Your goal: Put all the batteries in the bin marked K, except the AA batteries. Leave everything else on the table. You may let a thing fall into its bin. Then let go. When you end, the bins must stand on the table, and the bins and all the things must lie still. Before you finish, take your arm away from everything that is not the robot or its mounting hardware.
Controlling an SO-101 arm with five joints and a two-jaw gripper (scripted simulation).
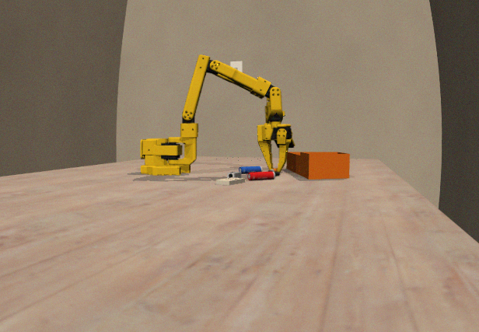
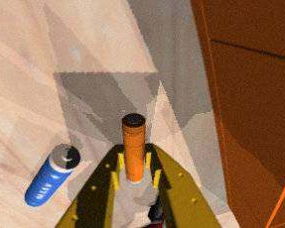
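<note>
My gripper point(image 2: 135, 171) is down at the table and shut on an orange battery point(image 2: 134, 146), which lies between the two yellow fingers with its dark end pointing away. In the exterior view the gripper point(image 1: 274, 170) stands just left of the orange bin point(image 1: 319, 164). A blue battery point(image 2: 52, 175) lies to the left of the fingers, apart from them; it also shows in the exterior view point(image 1: 249, 169). A red battery point(image 1: 260, 175) lies on the table in front of the blue one. The bin's wall point(image 2: 248, 114) fills the right of the wrist view.
A flat cream-coloured block point(image 1: 230, 181) and a small grey-and-white thing point(image 1: 234, 175) lie left of the red battery. The arm's yellow base point(image 1: 165, 155) stands at the far left. The table's right edge runs past the bin.
</note>
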